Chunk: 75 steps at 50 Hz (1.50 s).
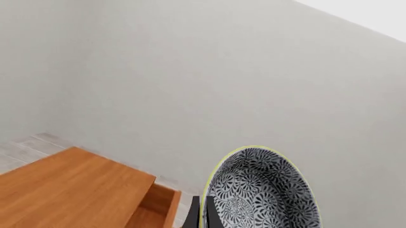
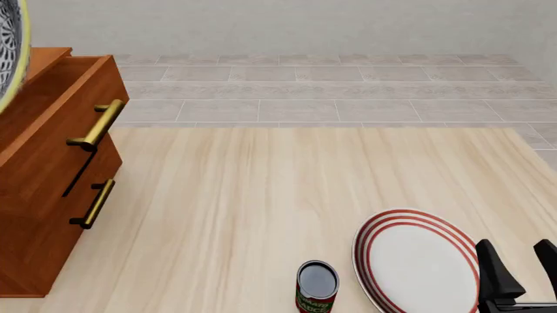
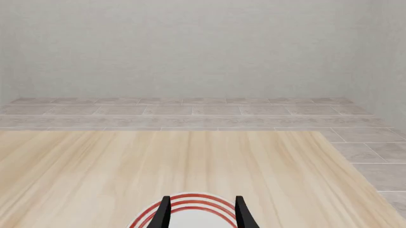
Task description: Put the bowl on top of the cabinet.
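Hanging above the cabinet, the bowl is gripped by the left gripper; right gripper jaws are parted

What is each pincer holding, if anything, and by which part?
The left pincer grips the bowl by its rim. The right pincer is open above the plate, holding nothing.
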Tool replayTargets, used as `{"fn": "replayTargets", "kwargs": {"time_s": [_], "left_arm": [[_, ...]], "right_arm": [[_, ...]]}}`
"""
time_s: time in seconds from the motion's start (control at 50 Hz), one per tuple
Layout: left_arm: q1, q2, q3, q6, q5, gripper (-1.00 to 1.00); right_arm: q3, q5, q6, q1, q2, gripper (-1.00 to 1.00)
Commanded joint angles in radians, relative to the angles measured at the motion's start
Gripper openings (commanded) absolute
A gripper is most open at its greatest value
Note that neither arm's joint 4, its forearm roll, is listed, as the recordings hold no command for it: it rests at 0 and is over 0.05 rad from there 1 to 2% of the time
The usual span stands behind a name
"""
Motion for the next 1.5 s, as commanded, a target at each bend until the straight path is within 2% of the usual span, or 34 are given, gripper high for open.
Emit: {"fn": "replayTargets", "kwargs": {"time_s": [0.02, 0.18, 0.32, 0.48, 0.64, 0.68, 0.7, 0.84, 1.2, 1.26, 1.28, 1.38, 1.5], "left_arm": [[0.028, 0.033, -0.035, 0.001, -0.019, -1.0], [0.015, 0.068, -0.087, 0.033, -0.015, -1.0], [0.041, 0.091, -0.088, 0.007, -0.028, -1.0], [0.046, 0.15, -0.1, 0.008, -0.046, -1.0], [0.082, 0.23, -0.079, -0.039, -0.096, -1.0], [0.082, 0.234, -0.08, -0.031, -0.101, -1.0], [0.104, 0.263, -0.075, -0.055, -0.117, -1.0], [0.151, 0.316, -0.056, -0.074, -0.169, -1.0], [0.221, 0.346, -0.078, -0.101, -0.185, -1.0], [0.231, 0.37, -0.072, -0.147, -0.187, -1.0], [0.232, 0.366, -0.074, -0.133, -0.19, -1.0], [0.254, 0.39, -0.067, -0.176, -0.206, -1.0], [0.268, 0.388, -0.062, -0.189, -0.212, -1.0]], "right_arm": [[0.0, 0.0, 0.0, 0.0, 0.0, 1.0], [0.0, 0.0, 0.0, 0.0, 0.0, 1.0], [0.0, 0.0, 0.0, 0.0, 0.0, 1.0], [0.0, 0.0, 0.0, 0.0, 0.0, 1.0], [0.0, 0.0, 0.0, 0.0, 0.0, 1.0], [0.0, 0.0, 0.0, 0.0, 0.0, 1.0], [0.0, 0.0, 0.0, 0.0, 0.0, 1.0], [0.0, 0.0, 0.0, 0.0, 0.0, 1.0], [0.0, 0.0, 0.0, 0.0, 0.0, 1.0], [0.0, 0.0, 0.0, 0.0, 0.0, 1.0], [0.0, 0.0, 0.0, 0.0, 0.0, 1.0], [0.0, 0.0, 0.0, 0.0, 0.0, 1.0], [0.0, 0.0, 0.0, 0.0, 0.0, 1.0]]}}
